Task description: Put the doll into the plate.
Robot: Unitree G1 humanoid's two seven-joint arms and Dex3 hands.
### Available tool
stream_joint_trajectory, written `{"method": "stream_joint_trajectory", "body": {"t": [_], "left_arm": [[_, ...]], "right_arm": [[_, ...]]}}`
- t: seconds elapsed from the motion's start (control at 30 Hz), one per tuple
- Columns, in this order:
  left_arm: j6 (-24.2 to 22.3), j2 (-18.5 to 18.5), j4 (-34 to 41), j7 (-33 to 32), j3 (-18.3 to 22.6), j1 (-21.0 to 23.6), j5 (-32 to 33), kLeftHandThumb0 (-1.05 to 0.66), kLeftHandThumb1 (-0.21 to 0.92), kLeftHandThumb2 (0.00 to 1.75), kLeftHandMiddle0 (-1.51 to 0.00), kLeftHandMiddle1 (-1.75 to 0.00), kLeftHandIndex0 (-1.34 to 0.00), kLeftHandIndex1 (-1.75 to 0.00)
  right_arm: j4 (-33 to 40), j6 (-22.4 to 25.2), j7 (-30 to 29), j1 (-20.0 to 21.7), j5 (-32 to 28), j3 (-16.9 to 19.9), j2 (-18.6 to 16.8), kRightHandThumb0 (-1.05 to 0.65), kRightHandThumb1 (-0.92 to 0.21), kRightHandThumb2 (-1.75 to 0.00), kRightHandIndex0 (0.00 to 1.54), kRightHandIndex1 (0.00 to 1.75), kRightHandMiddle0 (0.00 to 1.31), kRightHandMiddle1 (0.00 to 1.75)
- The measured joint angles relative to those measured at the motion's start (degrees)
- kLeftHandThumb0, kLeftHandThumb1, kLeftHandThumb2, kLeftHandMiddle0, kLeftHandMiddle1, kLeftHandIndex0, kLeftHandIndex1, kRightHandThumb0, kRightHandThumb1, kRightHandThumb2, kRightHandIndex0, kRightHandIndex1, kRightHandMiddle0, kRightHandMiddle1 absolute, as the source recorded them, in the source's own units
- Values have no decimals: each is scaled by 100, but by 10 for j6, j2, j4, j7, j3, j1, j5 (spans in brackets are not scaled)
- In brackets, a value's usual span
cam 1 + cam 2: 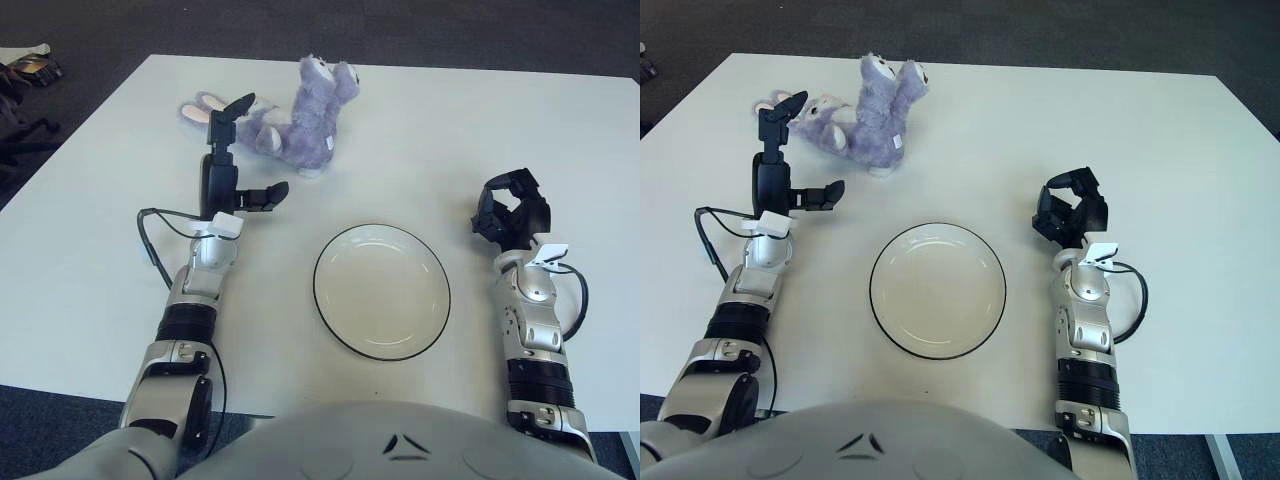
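The doll (300, 125), a grey-purple plush rabbit, lay on its side in the upper middle of the frame, well apart from the plate (381, 290), which sat empty at the centre of the table (90, 250). The left hand (240, 160) showed just left of the doll, fingers spread wide, one raised beside the toy's ears and another pointing right below it, holding nothing; this looked like a reach shaped to close around the plush body from the side. The right hand (511, 215) showed at the right of the plate, fingers curled and empty, apparently idle. Judging from this, the grasp was not yet made and the doll remained unmoved.
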State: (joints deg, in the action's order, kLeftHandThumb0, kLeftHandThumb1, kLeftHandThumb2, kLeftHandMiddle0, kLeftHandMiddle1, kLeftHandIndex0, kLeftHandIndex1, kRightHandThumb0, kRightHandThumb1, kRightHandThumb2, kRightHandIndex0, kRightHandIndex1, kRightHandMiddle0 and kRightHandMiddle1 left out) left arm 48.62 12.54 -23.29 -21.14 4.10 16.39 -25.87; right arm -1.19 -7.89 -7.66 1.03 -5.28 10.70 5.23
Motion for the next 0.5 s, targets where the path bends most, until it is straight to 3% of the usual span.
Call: {"method": "stream_joint_trajectory", "body": {"t": [0.5], "left_arm": [[-43,32,1,53,-22,-6,19,-28,7,115,0,-22,0,-76]], "right_arm": [[-3,0,7,0,3,-3,3,-41,-57,-100,120,175,42,175]]}}
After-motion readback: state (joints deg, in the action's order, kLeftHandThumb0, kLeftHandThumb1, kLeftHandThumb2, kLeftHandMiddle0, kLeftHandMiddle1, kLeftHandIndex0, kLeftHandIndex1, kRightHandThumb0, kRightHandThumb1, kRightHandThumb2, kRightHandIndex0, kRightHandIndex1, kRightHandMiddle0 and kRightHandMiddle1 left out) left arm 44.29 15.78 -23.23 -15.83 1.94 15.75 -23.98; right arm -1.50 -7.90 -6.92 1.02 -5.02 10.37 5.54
